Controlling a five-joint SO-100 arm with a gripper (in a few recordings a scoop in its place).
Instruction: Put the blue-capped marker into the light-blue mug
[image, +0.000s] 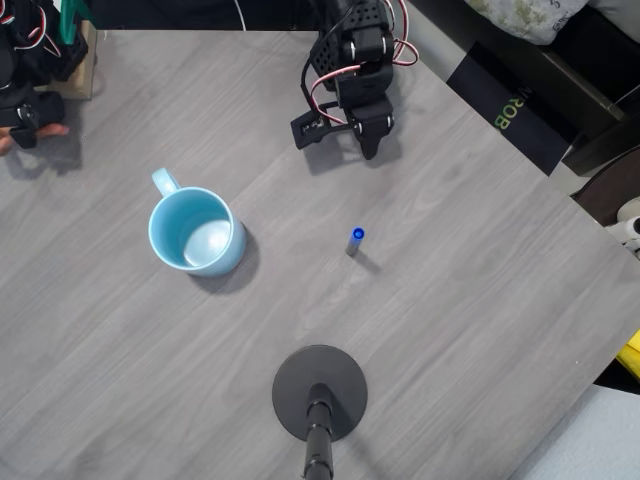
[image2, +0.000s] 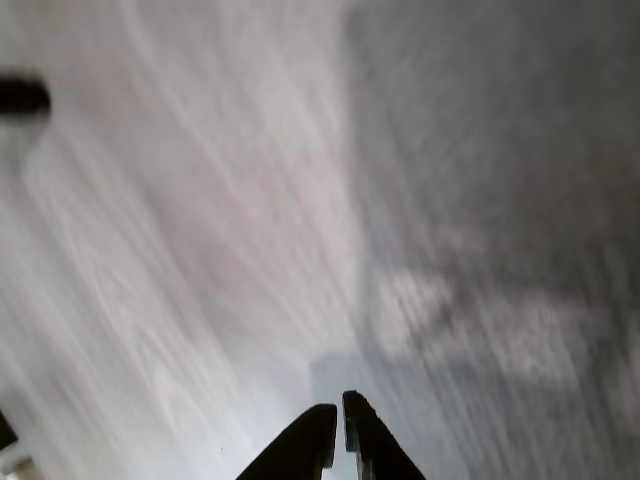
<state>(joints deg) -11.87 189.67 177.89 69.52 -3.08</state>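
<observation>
The blue-capped marker stands upright on the grey wood-grain table, its blue cap facing up, right of centre in the overhead view. The light-blue mug sits upright to its left, handle toward the upper left, with nothing inside. My gripper hangs near the table's far edge, well above the marker in the picture and apart from both things. In the wrist view its fingertips press together over blurred bare table, holding nothing.
A black round stand base with a pole sits at the near edge below the marker. The table's right edge runs diagonally, with dark boxes beyond it. A dark blurred shape shows at the wrist view's left edge.
</observation>
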